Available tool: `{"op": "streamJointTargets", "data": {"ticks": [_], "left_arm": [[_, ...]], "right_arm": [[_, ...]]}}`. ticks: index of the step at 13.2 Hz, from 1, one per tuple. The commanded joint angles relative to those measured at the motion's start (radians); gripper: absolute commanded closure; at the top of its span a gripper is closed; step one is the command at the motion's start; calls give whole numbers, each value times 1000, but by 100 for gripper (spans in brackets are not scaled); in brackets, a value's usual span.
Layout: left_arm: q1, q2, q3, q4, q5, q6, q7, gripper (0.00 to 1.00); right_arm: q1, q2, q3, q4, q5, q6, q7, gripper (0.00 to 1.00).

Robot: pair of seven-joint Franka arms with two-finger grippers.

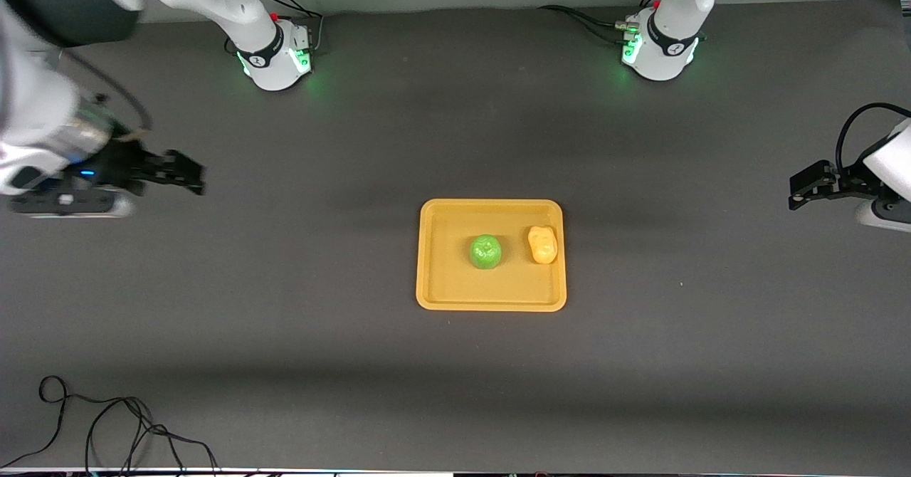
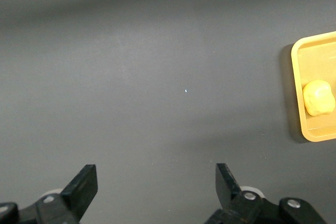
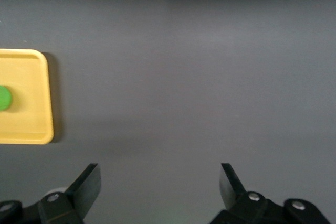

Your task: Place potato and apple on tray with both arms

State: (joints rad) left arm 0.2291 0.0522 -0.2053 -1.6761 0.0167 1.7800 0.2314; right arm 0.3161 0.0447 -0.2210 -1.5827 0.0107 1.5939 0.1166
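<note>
One apple point(image 1: 486, 252) and one potato point(image 1: 542, 244) lay side by side on the single tray point(image 1: 445, 295) mid-counter, the potato toward the left arm's end, so the task looked finished. Both arms were well clear: the left hand point(image 1: 796, 194) and right hand point(image 1: 193, 176), each empty with fingers apart.

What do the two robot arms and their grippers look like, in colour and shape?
Both arms are white with dark grey joints and rounded bases lit green. Black cables run to the bases. The left gripper and the right gripper are black, each with two wedge-shaped fingers.
</note>
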Motion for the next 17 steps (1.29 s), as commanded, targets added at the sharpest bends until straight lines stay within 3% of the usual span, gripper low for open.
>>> {"op": "streamJointTargets", "data": {"ticks": [1, 3, 4, 10, 13, 17], "left_arm": [[-2, -15, 1, -8, -3, -2, -17, 0], [-2, -15, 1, -8, -3, -2, -17, 0], [-2, -15, 1, -8, -3, -2, -17, 0], [-2, -11, 1, -8, -3, 7, -17, 0], [0, -9, 1, -8, -3, 7, -18, 0], [0, -9, 1, -8, -3, 7, -18, 0]], "right_arm": [[-238, -32, 167, -42, -15, 21, -96, 0], [-389, -34, 267, -42, -15, 23, -124, 0], [-405, -32, 273, -42, -14, 23, -124, 0], [-404, -6, 269, -14, -14, 23, -121, 0], [-318, -8, 181, -14, -12, 21, -107, 0], [-321, -8, 175, -16, -5, 15, -107, 0]]}}
